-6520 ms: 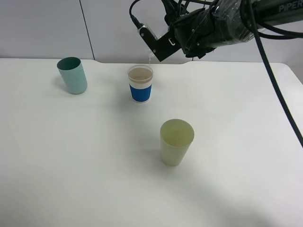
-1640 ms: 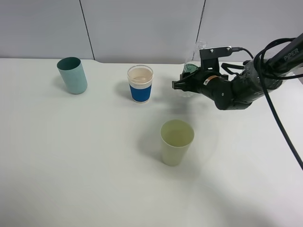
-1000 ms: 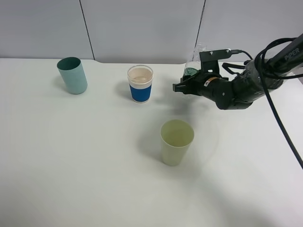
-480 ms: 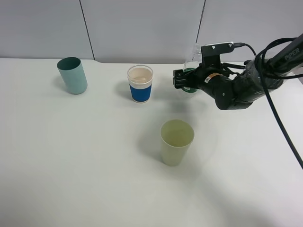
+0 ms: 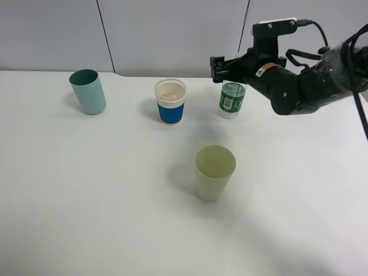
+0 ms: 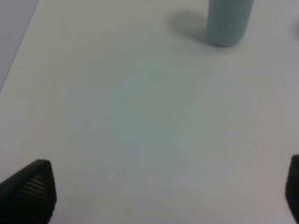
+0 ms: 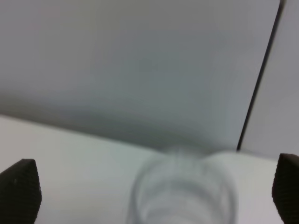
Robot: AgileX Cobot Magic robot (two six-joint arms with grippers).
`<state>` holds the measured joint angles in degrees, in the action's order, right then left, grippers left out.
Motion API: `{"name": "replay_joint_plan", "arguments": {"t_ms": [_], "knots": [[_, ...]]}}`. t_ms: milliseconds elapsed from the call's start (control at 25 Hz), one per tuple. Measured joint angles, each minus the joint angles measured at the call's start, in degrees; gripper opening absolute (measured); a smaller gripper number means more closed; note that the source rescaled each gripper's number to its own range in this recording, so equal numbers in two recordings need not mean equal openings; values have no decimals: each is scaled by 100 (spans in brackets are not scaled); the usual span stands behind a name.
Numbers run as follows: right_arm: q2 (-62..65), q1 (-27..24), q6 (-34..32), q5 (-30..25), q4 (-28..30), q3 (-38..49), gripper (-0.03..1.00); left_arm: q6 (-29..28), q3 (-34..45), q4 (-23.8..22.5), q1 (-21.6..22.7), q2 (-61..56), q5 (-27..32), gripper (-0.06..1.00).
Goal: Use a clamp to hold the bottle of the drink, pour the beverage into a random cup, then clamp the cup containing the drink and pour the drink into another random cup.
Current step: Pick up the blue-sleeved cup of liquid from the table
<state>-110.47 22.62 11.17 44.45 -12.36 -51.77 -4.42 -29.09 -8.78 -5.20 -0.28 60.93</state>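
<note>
High view, bottle (image 5: pixel 232 99): stands upright on the white table (image 5: pixel 86 201), near the back, to the right of the blue-sleeved cup (image 5: pixel 171 102) and apart from it.
High view, right gripper (image 5: pixel 224 69): open around the bottle's top, holding nothing.
High view, blue-sleeved cup: upright, cream inside; I cannot tell whether there is liquid in it.
High view, yellow-green cup (image 5: pixel 214 172): upright, nearer the front, well apart from the bottle and the other cups.
High view, teal cup (image 5: pixel 88 91): upright at the far left, by itself.
Left wrist view, left gripper (image 6: pixel 163 186): fingers (image 6: pixel 28 191) spread wide over bare table, nothing between them.
Left wrist view, teal cup (image 6: pixel 229 23): only its lower part shows, well beyond the fingers.
Right wrist view, right gripper (image 7: pixel 153 186): fingertips (image 7: pixel 18 189) spread to both edges of the picture, pinching nothing.
Right wrist view, bottle (image 7: pixel 187 182): its blurred clear top shows between the fingertips, touching neither.
Right wrist view, wall (image 7: pixel 117 60): grey, with a dark seam (image 7: pixel 259 74).
</note>
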Motion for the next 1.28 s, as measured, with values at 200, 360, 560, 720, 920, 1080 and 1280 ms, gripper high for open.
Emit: {"name": "replay_joint_plan", "arguments": {"t_ms": [200, 360, 560, 720, 920, 1080, 1280], "knots": [[728, -61, 54, -62, 64, 0, 99, 0, 0, 0, 0, 0, 0, 100], [1214, -236, 398, -192, 101, 1, 99, 0, 0, 0, 0, 0, 0, 100], [1779, -585, 716, -812, 267, 6, 99, 0, 0, 0, 0, 0, 0, 100], [2255, -995, 750, -1754, 764, 6, 99, 0, 0, 0, 0, 0, 0, 100], [2896, -1580, 737, -2704, 1276, 6, 99, 0, 0, 0, 0, 0, 0, 100], [3451, -1965, 710, -3015, 1430, 6, 99, 0, 0, 0, 0, 0, 0, 100], [4280, -2461, 267, -3410, 1447, 6, 99, 0, 0, 0, 0, 0, 0, 100]]}}
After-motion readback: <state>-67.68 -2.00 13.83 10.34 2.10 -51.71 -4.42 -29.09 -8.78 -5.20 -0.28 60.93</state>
